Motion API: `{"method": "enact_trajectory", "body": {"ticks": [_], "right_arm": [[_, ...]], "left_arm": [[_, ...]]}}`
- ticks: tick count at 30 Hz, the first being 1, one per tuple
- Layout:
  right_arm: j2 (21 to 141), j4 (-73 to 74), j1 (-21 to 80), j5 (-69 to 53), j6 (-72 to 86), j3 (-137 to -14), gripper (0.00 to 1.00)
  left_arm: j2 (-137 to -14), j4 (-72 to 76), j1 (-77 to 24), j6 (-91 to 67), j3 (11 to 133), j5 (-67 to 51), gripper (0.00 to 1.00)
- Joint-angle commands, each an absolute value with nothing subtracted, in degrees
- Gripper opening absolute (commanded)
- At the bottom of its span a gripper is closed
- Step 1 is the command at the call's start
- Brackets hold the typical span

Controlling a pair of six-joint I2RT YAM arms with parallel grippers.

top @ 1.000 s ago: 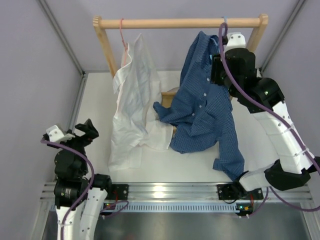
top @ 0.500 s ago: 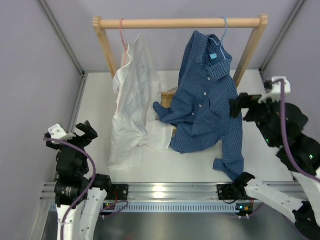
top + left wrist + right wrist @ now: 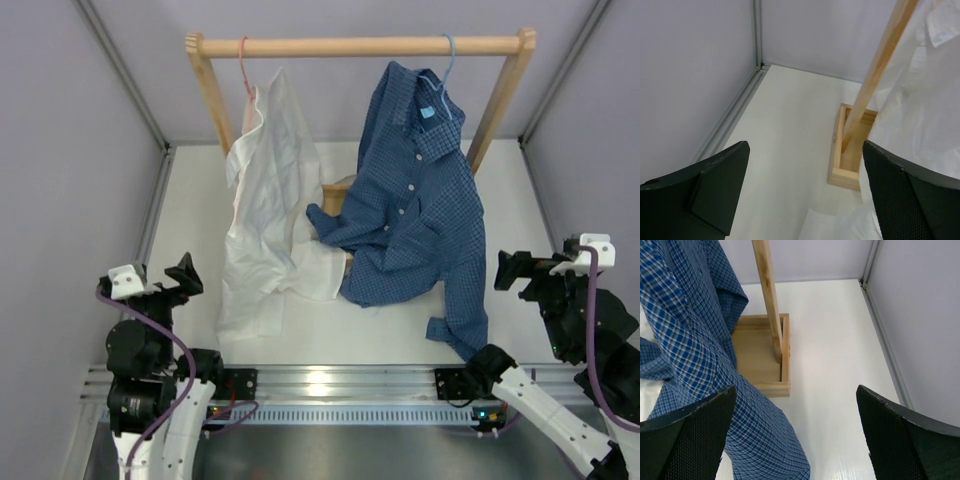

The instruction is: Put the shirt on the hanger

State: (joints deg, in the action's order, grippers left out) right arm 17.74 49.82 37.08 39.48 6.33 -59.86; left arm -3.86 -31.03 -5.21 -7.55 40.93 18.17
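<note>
Now the shirt [image 3: 415,190] is left on the hanger [image 3: 449,52], upper right; right jaws are withdrawn, both pairs released.

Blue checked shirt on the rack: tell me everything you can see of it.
The dark blue fine-checked button-up shirt looks like thin woven cloth, with collar, white buttons and a light blue neck label. It hangs crumpled and lopsided from the light-blue wire hanger on the wooden rail. Its lower part and one long sleeve lie on the white table, its edge overlapping the white shirt.
</note>
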Motion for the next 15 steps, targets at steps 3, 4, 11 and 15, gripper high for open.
{"method": "enact_trajectory", "body": {"ticks": [3, 4, 11, 15], "right_arm": [[16.53, 52.47, 37.44, 40.08, 7.47, -59.33, 0.99], [16.00, 52.47, 37.44, 40.25, 7.47, -59.41, 0.99], [14.85, 53.61, 37.44, 41.75, 6.07, -60.47, 1.00], [14.94, 54.23, 37.44, 42.36, 5.89, -61.17, 0.99]], "left_arm": [[-9.49, -36.64, -5.01, -3.43, 47.80, 7.30, 0.98], [-9.75, -37.17, -5.01, -3.60, 48.16, 7.12, 0.98], [-8.88, -37.53, -5.71, -3.34, 47.72, 6.42, 0.98], [-8.70, -37.62, -5.71, -3.43, 47.99, 7.21, 0.98]]}}
